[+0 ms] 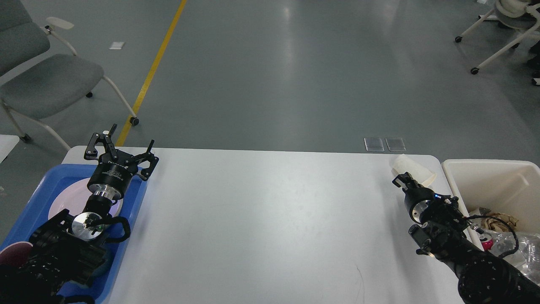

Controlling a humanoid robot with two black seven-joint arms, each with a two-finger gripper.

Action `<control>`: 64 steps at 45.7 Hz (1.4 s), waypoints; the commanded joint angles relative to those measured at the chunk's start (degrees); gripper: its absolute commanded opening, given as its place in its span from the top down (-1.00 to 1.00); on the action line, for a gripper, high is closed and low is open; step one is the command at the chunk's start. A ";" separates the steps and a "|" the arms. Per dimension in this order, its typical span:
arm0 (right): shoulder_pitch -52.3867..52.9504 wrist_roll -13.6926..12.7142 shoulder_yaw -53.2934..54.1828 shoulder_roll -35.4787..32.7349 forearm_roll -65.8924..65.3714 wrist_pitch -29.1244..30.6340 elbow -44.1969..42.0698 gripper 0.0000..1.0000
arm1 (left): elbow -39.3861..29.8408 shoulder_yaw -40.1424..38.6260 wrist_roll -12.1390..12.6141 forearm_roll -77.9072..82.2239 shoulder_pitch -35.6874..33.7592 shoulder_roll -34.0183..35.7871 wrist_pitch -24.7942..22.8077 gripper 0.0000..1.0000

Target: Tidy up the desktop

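Note:
The white desktop (270, 219) fills the lower half of the head view. A white paper cup (411, 166) lies on its side at the far right corner. My right gripper (404, 180) is right at the cup's near side, small and dark, so I cannot tell its fingers apart or whether they touch the cup. At the far left corner my left gripper (126, 141) hovers over the back edge of the blue tray (38, 198). Its fingers are spread open and hold nothing.
The blue tray holds a pale pink plate (67, 198) and a dark red cup (12, 253), both partly hidden by my left arm. Off the table's right edge stands a cream bin (493, 177) with crumpled paper and plastic. A grey chair (46, 80) stands beyond the left corner.

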 commanded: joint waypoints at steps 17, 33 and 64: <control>0.14 0.00 0.13 -0.09 0.09 0.02 0.02 1.00 | -0.01 -0.02 0.00 0.00 0.00 0.02 0.00 -0.93; 0.23 0.00 0.13 -0.09 0.09 0.02 0.02 1.00 | -0.01 0.06 0.00 0.00 0.00 -0.07 0.00 -0.93; 0.23 0.00 0.13 -0.09 0.00 0.02 0.01 1.00 | -0.01 0.07 0.00 0.00 0.00 0.02 0.00 -0.93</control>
